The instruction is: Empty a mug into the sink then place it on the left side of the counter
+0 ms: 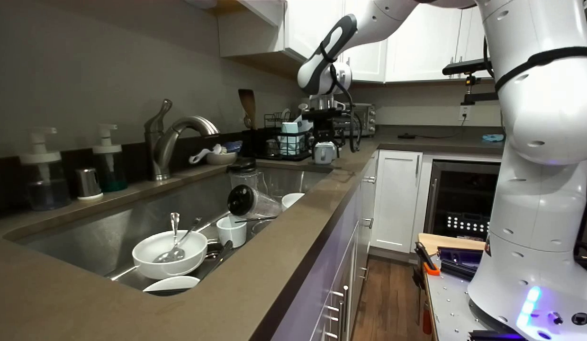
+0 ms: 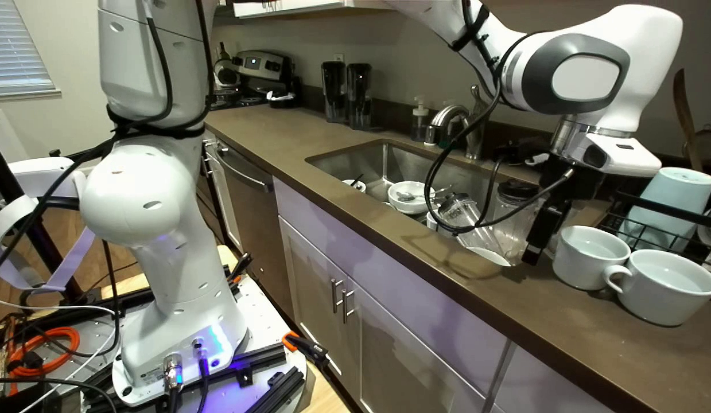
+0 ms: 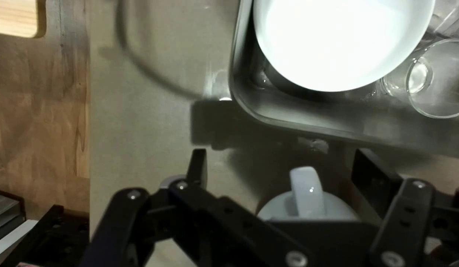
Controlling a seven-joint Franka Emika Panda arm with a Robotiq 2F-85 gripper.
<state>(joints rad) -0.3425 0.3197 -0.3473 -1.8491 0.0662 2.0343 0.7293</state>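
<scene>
Over the counter [image 1: 274, 248], the end effector [image 3: 283, 174] hangs spread near a plain mug [image 3: 308, 196], stove display [image 2: 253, 62] unreadably small.

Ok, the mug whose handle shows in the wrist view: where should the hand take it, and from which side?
I'd pinch the handle, coming from above, on the sink side. It juts toward the sink, and the wrist view shows the hand open to either side of it. The mug stands upright; a second mug close by could crowd a wider grip.

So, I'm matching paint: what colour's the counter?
The counter is grey-brown; best in an exterior view.
</scene>
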